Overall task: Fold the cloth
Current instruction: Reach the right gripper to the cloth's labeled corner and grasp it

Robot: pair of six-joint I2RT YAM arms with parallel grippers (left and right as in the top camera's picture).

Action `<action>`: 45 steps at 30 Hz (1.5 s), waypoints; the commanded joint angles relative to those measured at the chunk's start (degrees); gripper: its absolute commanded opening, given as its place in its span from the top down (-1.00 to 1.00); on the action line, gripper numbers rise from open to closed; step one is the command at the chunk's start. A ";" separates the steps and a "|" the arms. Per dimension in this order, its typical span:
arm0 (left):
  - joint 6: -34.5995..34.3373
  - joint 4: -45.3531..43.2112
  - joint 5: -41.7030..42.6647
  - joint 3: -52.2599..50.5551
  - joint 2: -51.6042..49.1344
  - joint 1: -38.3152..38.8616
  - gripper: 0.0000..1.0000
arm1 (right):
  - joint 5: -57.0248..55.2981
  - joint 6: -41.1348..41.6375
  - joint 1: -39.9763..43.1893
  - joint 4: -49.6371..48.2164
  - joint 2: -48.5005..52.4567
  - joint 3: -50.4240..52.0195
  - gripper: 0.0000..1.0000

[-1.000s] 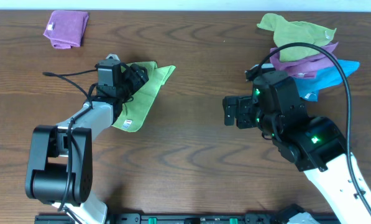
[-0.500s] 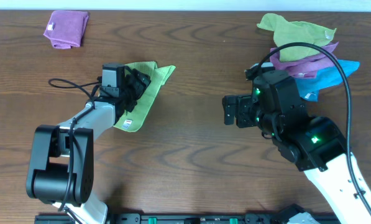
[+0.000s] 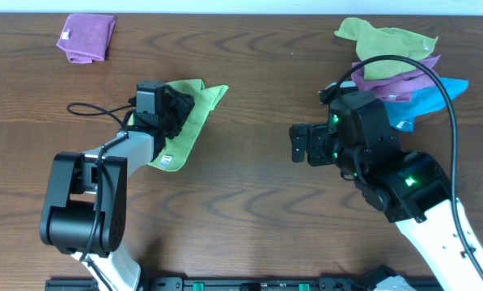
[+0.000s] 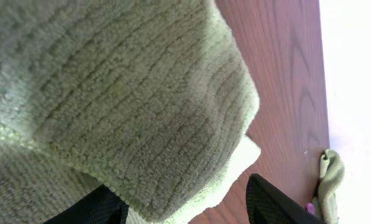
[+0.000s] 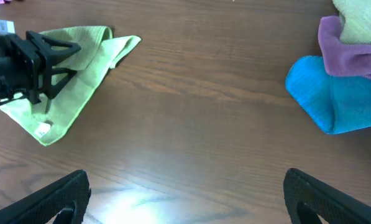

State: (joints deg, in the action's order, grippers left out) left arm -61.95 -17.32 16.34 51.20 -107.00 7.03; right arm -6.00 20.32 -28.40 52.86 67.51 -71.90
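The lime-green cloth (image 3: 194, 121) lies folded into a long narrow shape left of the table's centre, with its white tag (image 3: 167, 160) at the near end. My left gripper (image 3: 180, 105) is low over the cloth's far part with its fingers spread. In the left wrist view the cloth (image 4: 123, 93) fills the left and middle of the frame, and its edge hangs between the open fingers (image 4: 185, 205). My right gripper (image 3: 298, 145) is open and empty over bare table right of centre. The right wrist view shows the cloth (image 5: 79, 68) and the left gripper (image 5: 54, 53) on it.
A folded purple cloth (image 3: 87, 36) lies at the far left. A pile at the far right holds an olive-green cloth (image 3: 379, 36), a purple cloth (image 3: 395, 81) and a blue cloth (image 3: 435, 101). The blue cloth also shows in the right wrist view (image 5: 334, 99).
My left gripper has shifted slightly right and toward the near side over the cloth. The cloth's far edge has not moved. The right arm has not moved.
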 commanded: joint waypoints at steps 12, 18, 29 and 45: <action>0.00 -4.74 -1.84 0.76 -0.48 -6.01 0.89 | 0.02 -1.77 0.37 -0.55 2.97 -0.20 -0.98; 0.02 -7.80 -1.90 2.84 -0.48 -12.94 0.89 | 0.00 -2.21 0.37 -2.34 3.02 -0.20 -0.98; 0.76 -8.66 5.75 4.48 -0.46 -21.88 -0.54 | 4.52 -4.81 0.35 -5.66 7.30 -0.20 -0.95; 19.54 1.97 32.09 4.48 2.80 -21.51 -0.37 | 32.48 -7.13 -3.17 -32.61 34.47 -0.20 0.97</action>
State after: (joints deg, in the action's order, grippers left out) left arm -48.69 -17.04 44.99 54.81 -106.76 -14.87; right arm 20.12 13.98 -29.65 22.37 99.53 -71.90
